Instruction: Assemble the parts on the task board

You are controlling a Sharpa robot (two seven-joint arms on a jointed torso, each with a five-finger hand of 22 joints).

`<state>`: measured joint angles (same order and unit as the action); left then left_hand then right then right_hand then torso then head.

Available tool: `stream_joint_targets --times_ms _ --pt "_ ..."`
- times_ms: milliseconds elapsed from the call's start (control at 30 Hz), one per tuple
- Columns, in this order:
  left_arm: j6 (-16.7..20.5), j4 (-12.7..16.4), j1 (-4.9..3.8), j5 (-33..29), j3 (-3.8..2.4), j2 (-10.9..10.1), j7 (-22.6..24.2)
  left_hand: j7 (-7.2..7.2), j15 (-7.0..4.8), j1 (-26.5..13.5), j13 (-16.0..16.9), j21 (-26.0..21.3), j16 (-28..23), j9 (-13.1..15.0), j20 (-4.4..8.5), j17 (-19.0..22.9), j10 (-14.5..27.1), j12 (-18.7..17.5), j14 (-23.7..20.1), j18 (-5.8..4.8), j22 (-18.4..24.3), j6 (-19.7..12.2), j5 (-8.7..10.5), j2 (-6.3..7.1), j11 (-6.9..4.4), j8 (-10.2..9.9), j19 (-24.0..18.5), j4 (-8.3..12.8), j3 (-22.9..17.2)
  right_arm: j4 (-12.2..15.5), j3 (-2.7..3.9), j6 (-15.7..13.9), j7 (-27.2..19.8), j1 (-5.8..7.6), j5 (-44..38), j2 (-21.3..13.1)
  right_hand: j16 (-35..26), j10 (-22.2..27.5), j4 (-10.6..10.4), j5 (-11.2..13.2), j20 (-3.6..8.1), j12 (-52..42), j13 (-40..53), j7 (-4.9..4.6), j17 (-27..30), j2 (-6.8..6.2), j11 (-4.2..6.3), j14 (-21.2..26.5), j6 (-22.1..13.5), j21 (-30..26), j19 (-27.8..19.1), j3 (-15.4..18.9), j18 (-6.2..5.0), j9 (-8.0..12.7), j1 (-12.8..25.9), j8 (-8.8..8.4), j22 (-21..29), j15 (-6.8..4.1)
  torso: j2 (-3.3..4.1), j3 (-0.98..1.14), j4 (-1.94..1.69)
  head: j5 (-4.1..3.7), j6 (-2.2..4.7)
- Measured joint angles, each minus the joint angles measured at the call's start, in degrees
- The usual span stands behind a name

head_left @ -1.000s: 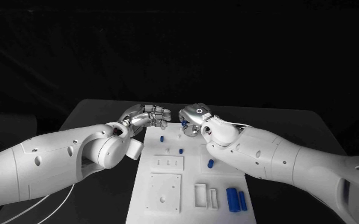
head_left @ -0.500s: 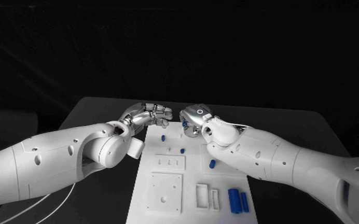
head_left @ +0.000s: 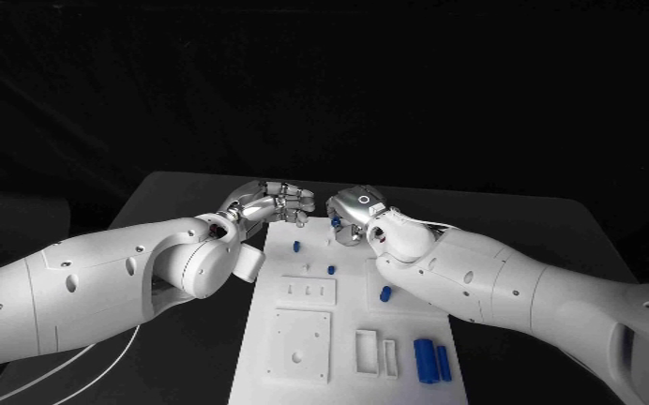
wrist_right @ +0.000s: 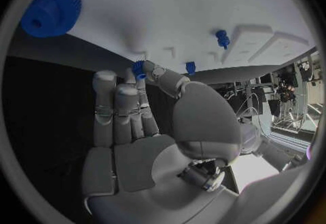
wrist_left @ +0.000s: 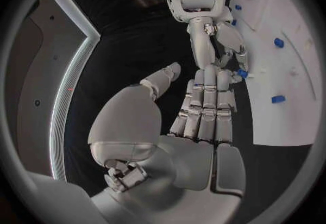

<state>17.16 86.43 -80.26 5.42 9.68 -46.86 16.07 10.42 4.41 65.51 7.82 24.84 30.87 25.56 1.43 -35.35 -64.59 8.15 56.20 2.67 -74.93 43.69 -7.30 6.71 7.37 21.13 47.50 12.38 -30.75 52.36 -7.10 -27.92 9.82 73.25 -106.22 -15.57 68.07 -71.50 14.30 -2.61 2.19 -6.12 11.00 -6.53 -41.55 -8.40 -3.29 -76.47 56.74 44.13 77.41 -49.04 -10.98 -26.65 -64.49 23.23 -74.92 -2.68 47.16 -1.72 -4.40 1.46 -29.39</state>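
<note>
The white task board (head_left: 305, 325) lies in the middle of the table. At its far end my right hand (head_left: 354, 214) pinches a small blue part (wrist_right: 138, 66) between thumb and a finger, just over the board's edge. The same part (wrist_left: 242, 73) sits at the right hand's fingertips (wrist_left: 227, 53) in the left wrist view. My left hand (head_left: 275, 203) hovers close beside it at the board's far left corner, its fingers (wrist_left: 204, 101) stretched out side by side, thumb apart, holding nothing.
Small blue pegs (head_left: 296, 247) (head_left: 333, 268) (head_left: 382, 294) stand along the board, and two longer blue pieces (head_left: 422, 360) lie at its near right corner. A blue gear (wrist_right: 51, 6) sits on the board. White recessed blocks (head_left: 299, 337) take up the board's near half.
My left hand has stayed in place at the board's far end, beside the right hand. The right hand keeps its pinch on the blue part and has barely moved.
</note>
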Motion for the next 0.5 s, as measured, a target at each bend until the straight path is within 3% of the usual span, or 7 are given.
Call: stream_joint_targets --times_ms 500 --pt "0.1 0.0 -0.20 0.0 0.00 -0.1 0.0 0.00 0.00 0.0 0.0 0.0 0.0 0.0 0.00 0.0 0.0 0.0 0.0 -0.03 0.0 0.0 0.00 0.00 0.00 0.0 0.0 0.0 0.0 0.2 0.06 0.0 -0.4 -0.26 0.5 0.4 0.0 0.0 0.0 0.0 0.11 0.0 0.0 -0.12 0.0 -0.27 0.00 0.1 -0.1 0.0 0.1 0.0 0.00 -0.8 -0.2 -0.23 0.0 0.12 0.03 0.04 0.20 0.12 -0.09"
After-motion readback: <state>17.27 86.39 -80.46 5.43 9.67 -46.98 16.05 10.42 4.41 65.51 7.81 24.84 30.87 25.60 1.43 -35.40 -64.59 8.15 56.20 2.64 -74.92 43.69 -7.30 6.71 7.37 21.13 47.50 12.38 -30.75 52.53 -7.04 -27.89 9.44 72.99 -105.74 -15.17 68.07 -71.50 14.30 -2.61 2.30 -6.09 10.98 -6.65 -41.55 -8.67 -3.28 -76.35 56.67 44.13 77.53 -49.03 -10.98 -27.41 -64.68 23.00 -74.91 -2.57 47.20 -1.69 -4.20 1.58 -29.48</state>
